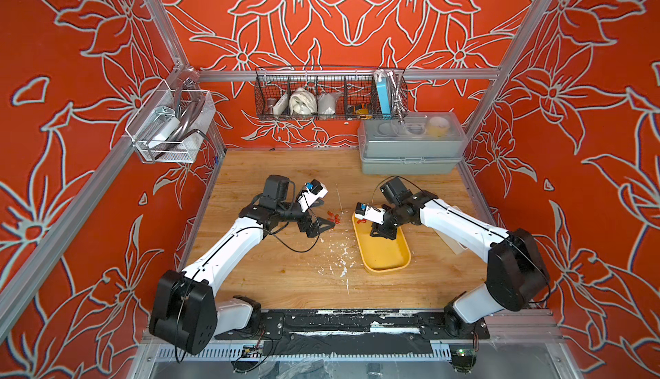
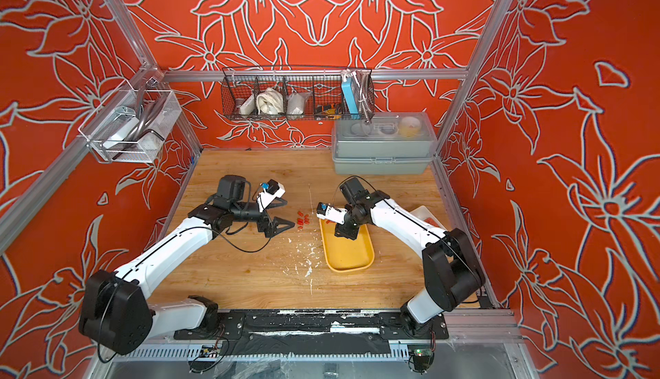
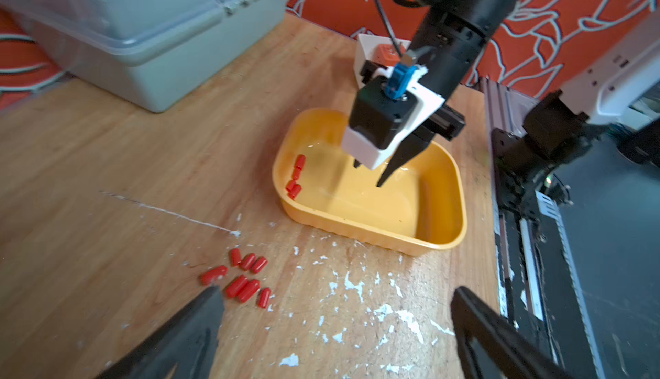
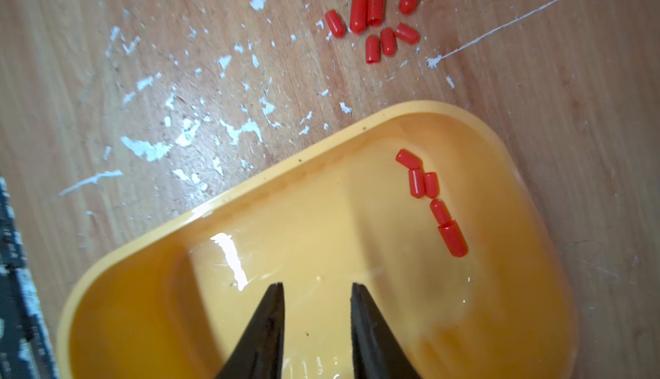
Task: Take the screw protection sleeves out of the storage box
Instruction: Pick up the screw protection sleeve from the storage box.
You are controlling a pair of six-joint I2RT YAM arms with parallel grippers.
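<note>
The yellow storage box point(image 1: 387, 254) point(image 3: 443, 195) point(image 4: 321, 216) lies right of the table's middle. Several red screw protection sleeves point(image 4: 430, 198) point(image 3: 295, 177) lie in a row by its far end wall. Several more sleeves point(image 1: 333, 217) point(image 2: 303, 218) point(image 3: 243, 277) point(image 4: 378, 20) rest on the wood just left of the box. My right gripper point(image 4: 317, 284) point(image 3: 368, 173) point(image 1: 379, 232) hangs open over the box floor, a short way from the sleeves, nothing between its fingers. My left gripper point(image 3: 337, 289) stands wide open and empty well above the table, one fingertip point(image 3: 214, 291) beside the loose sleeves.
A grey lidded box point(image 1: 410, 145) stands at the back right. Under the right arm sits a small white dish point(image 3: 364, 48) holding an orange-red block point(image 3: 384, 52). White flecks point(image 3: 357, 288) mark the wood. A wire basket point(image 1: 328, 95) hangs on the back wall.
</note>
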